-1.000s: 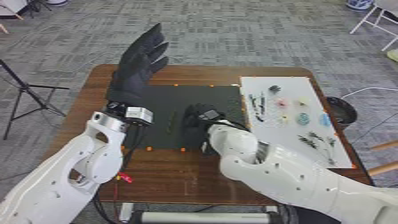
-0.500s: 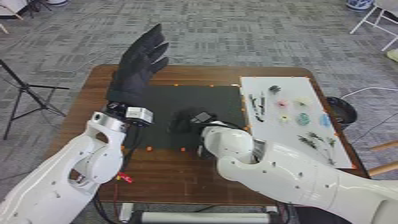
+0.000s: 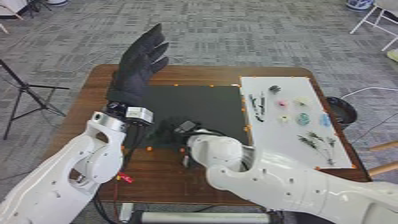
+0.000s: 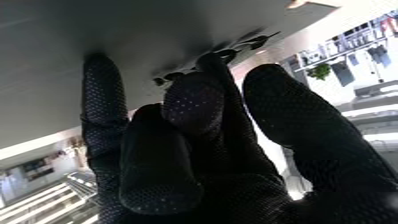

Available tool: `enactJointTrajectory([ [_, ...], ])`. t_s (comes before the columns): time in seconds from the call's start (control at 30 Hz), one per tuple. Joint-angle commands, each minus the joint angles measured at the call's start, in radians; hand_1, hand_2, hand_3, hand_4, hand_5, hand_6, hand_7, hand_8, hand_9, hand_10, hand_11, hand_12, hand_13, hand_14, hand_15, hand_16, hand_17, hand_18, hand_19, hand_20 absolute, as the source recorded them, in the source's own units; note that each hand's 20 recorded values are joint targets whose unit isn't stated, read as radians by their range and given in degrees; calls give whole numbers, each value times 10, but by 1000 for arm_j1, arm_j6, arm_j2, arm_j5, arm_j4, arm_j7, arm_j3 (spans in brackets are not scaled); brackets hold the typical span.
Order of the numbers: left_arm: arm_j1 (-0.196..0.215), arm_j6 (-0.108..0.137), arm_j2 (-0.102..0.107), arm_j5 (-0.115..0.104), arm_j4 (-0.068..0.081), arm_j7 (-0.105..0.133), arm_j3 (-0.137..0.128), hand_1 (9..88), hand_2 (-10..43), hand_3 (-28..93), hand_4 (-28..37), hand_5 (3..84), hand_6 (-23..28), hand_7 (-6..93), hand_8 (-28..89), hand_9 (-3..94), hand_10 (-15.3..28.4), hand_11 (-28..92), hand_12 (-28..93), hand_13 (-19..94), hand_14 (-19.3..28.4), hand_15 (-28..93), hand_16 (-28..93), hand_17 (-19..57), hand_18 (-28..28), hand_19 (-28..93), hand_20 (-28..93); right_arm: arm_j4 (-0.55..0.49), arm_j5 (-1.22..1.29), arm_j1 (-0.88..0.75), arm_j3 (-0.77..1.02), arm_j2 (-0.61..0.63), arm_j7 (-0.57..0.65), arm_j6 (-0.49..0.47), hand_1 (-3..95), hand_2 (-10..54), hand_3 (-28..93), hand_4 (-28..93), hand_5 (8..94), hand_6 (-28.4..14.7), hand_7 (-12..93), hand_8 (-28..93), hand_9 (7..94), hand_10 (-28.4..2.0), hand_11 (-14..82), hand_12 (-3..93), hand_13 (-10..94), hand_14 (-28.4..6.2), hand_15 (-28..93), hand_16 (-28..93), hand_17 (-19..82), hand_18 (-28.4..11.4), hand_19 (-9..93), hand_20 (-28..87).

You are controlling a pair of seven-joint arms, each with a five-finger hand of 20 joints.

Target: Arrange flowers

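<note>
Head view, brown table (image 3: 222, 188) on gray carpet (image 3: 222, 30), left hand (image 3: 133, 76) raised, fingers straight, slightly spread, right hand (image 3: 167, 133) over dark mat (image 3: 209, 97), flowers (image 3: 282, 103) on white board (image 3: 272, 150), right wrist view, dark leaves (image 4: 258, 42) near mat, pinched or not, cannot tell.

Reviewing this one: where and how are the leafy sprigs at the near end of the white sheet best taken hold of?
Probably by the thin stems, from above and the robot's side, with a light pinch across them. The leafy sprigs lie on the white sheet with their leaves spread at the far end and stems running towards the robot, so gripping there should spare the foliage.
</note>
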Motion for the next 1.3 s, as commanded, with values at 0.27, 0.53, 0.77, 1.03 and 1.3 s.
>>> enactJointTrajectory([
  [0.27, 23, 12, -3, 0, -13, -4, -19, 276, -60, 647, -244, 227, 9, 147, -67, 153, 87, 119, 229, 113, 112, 139, 108, -137, 186, 328, 123, -15, -20, 5, -48, 74, 10, -74, 181, 125, 932, 38, 500, -27, 110, -106, 772, -133, 624, 400, 795, -83, 908, 279, 266, -196, 665, 252],
  [0.53, 26, 13, -4, 0, -15, -4, -21, 275, -61, 649, -243, 227, 9, 148, -67, 153, 87, 119, 229, 114, 112, 140, 108, -137, 186, 328, 123, 53, -42, 58, -104, 95, 31, -97, 179, 127, 932, 39, 513, -29, 111, -107, 772, -133, 626, 396, 795, -83, 907, 278, 265, -196, 663, 251],
  [0.77, 25, 15, -2, -1, -15, -2, -21, 275, -59, 646, -244, 227, 9, 147, -67, 154, 87, 119, 229, 113, 112, 140, 108, -137, 186, 329, 123, 95, -42, 81, -116, 66, 38, -79, 177, 130, 932, 38, 513, -28, 110, -107, 772, -132, 629, 392, 796, -83, 908, 277, 265, -196, 662, 251],
  [1.03, 9, 11, -3, -2, -11, 3, -9, 275, -60, 647, -245, 227, 10, 146, -66, 153, 87, 119, 228, 113, 112, 140, 107, -138, 186, 328, 123, 171, -59, 153, -166, 8, 24, -56, 176, 131, 932, 40, 510, -28, 111, -107, 771, -132, 628, 396, 796, -82, 908, 279, 264, -197, 661, 251],
  [1.3, 16, 11, -4, -1, -13, 1, -13, 275, -60, 647, -243, 227, 10, 146, -65, 153, 87, 119, 228, 113, 112, 139, 107, -138, 186, 328, 123, 182, -56, 160, -165, -11, 28, -44, 175, 134, 932, 37, 508, -25, 113, -108, 771, -132, 629, 395, 796, -82, 907, 280, 265, -197, 659, 251],
])
